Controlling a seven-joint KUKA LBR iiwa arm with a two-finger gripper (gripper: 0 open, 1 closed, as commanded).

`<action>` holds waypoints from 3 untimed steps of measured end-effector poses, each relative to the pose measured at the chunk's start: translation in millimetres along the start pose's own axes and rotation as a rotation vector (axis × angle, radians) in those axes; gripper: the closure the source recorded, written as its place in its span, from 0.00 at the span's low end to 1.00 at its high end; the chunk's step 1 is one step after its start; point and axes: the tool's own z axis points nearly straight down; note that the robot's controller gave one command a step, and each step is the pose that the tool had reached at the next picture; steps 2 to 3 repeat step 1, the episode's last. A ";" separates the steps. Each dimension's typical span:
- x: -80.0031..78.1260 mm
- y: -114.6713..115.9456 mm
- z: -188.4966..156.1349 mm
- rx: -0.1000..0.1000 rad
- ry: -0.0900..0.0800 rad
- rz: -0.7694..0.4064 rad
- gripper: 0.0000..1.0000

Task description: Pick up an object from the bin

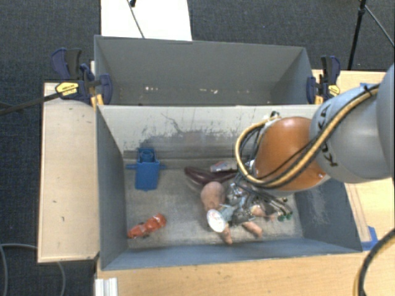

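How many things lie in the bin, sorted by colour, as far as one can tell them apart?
Blue: 1, a plastic piece
Orange-red: 1, a small toy
Dark purple: 1, a long thing
Pink or tan: 2, a rounded lump and a small piece
White: 1, a round piece
Total: at least 6; others may lie hidden.

One blue plastic boxy piece (146,171) lies at the left. There is one small orange-red crumpled thing (147,226) near-left, one dark purple curved long thing (202,176), one pale pink rounded lump (212,194) and one white disc (216,221). The small mixed heap (254,219) to the right is too tangled to count.
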 end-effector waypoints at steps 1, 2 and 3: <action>0.0 0.0 0.0 0.000 0.000 -0.001 1.00; 0.0 0.0 0.0 0.000 0.000 -0.001 1.00; 0.0 0.0 0.0 0.000 0.000 -0.001 1.00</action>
